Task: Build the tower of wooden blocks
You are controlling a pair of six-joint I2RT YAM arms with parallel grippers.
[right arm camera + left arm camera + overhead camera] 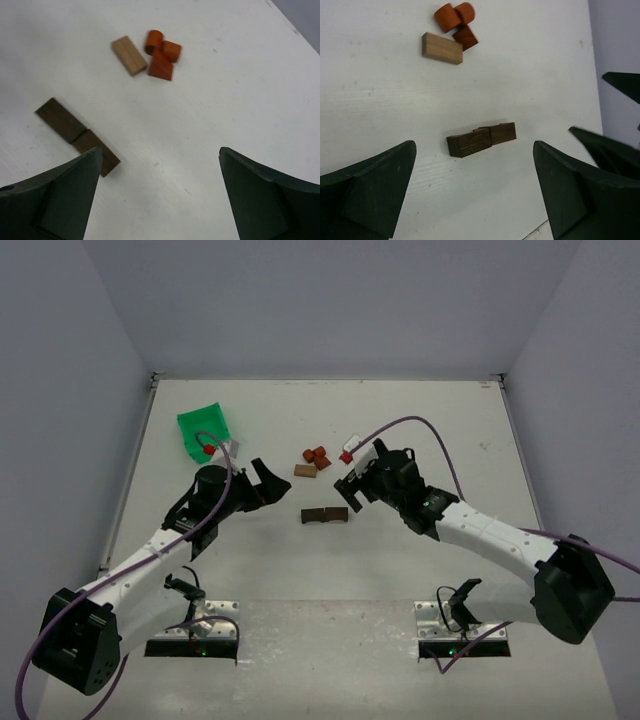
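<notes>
Two dark brown blocks (325,514) lie end to end on the white table between my grippers. They also show in the left wrist view (480,139) and in the right wrist view (75,134). Behind them lie a light tan block (305,470) and a cluster of reddish-orange pieces (317,455). The tan block (442,48) and the orange pieces (455,17) show at the top of the left wrist view, and again in the right wrist view, tan block (129,55) beside orange pieces (162,52). My left gripper (266,483) is open and empty, left of the dark blocks. My right gripper (350,492) is open and empty, just right of them.
A green plastic bin (205,430) stands at the back left. A small red tag (346,456) on the right arm's cable hangs near the orange pieces. The right gripper's fingers (615,150) show at the right edge of the left wrist view.
</notes>
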